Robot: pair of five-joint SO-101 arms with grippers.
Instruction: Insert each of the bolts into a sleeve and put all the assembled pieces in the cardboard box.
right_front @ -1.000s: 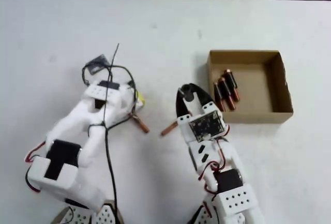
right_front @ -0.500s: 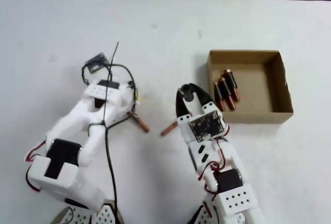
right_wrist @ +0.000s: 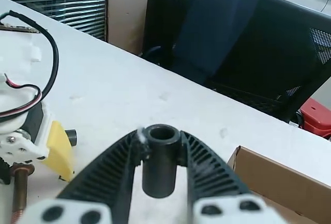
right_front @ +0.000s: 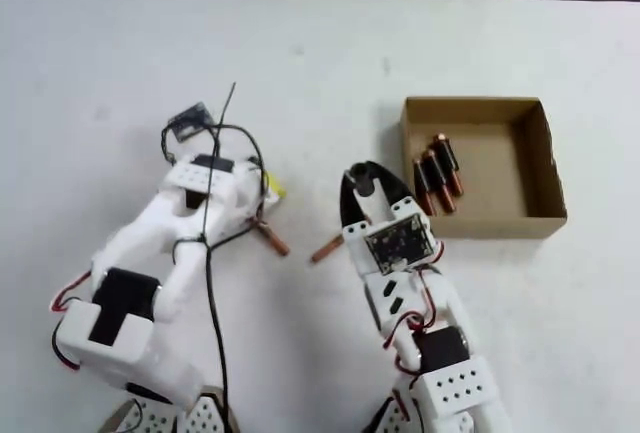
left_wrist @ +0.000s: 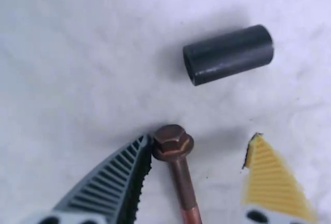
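A: Where was the left claw (left_wrist: 200,141)?

B: Low over the white table top (right_front: 120,53), with its jaws spread wide. A copper-coloured hex-head bolt (left_wrist: 174,144) lay between them. Its head touched the tip of the grey ribbed finger (left_wrist: 111,182) and sat apart from the yellow ribbed finger (left_wrist: 271,180). The claw had hold of nothing.

A: And the sleeve for that bolt?

B: A short black cylindrical sleeve (left_wrist: 228,54) lay on its side on the table just past the bolt's head. It was not touching the bolt, and one open end was showing.

A: What about the right claw (right_wrist: 160,135)?

B: It was closed on a second black tubular sleeve (right_wrist: 159,175). The sleeve stood upright between the two black ribbed fingers (right_wrist: 103,177), with its bore facing up. Seen from above, that claw sat near the middle of the table.

A: Was there another bolt?

B: Yes. A second copper-coloured bolt (right_front: 326,249) lay loose on the table, near the right claw at about seven o'clock from it. The first bolt lay at nine o'clock from this one, close but not touching.

A: And the box?

B: The open brown cardboard box (right_front: 500,158) stood at three o'clock from the right claw, just beside it. Three assembled pieces (right_front: 437,175), black sleeves with copper ends showing, lay side by side by its nine o'clock wall. They pointed towards eleven o'clock.
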